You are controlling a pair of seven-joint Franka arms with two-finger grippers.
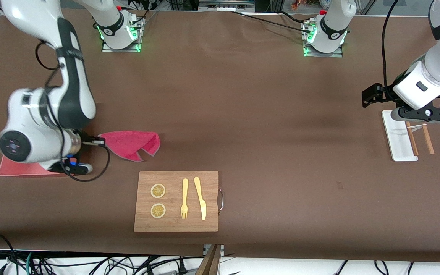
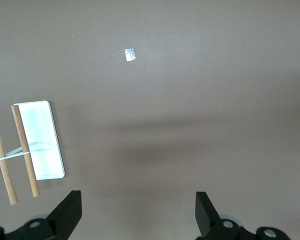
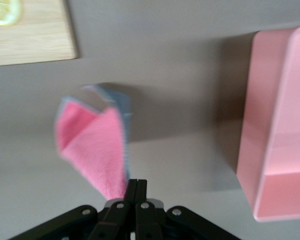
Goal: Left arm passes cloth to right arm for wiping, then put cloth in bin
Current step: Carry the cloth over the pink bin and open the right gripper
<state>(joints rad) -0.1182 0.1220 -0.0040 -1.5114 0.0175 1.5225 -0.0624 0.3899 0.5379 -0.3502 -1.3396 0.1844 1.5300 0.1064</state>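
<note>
Here the right pincer (image 3: 135, 186), at the frame's middle left, pinches one corner of the cloth (image 1: 132, 144) so it hangs clear beside the bin (image 3: 280, 135), apparently ready for dropping in. The left pincer (image 2: 137, 210) waits, spread, at the upper right over the bench (image 1: 266, 126).

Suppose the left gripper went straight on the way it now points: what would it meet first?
Probably the bare table. The open left gripper points down at brown tabletop, empty between its fingers; the white tray and wooden sticks lie off to one side, likely missed.
</note>
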